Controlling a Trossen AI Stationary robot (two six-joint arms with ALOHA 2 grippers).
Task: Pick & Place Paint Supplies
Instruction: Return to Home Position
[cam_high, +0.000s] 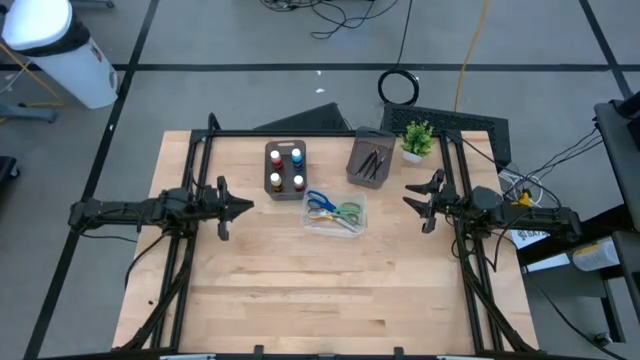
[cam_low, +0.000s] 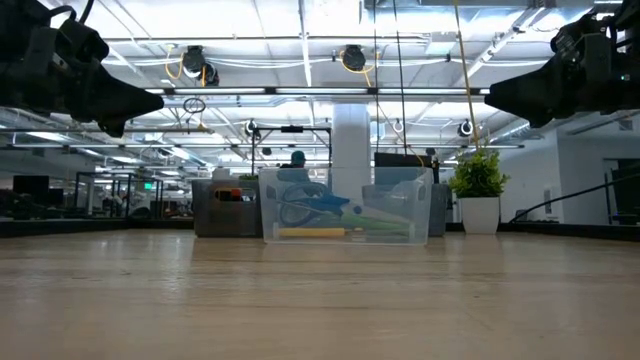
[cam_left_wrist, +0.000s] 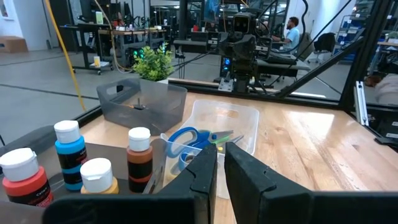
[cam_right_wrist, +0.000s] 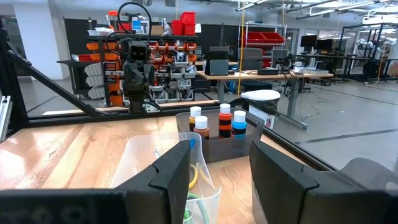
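Several small paint bottles with white caps and red, blue, brown and yellow bodies stand upright in a dark grey tray. Thin dark brushes lie in a second grey tray. Scissors with blue, green and yellow handles lie in a clear plastic box. My left gripper hovers left of the box, fingers shut on nothing, raised above the table. My right gripper hovers right of the box, open and also raised.
A small green potted plant stands at the far right, beside the brush tray. Black frame bars run along the far, left and right sides of the table. Bare wood lies between the box and the near edge.
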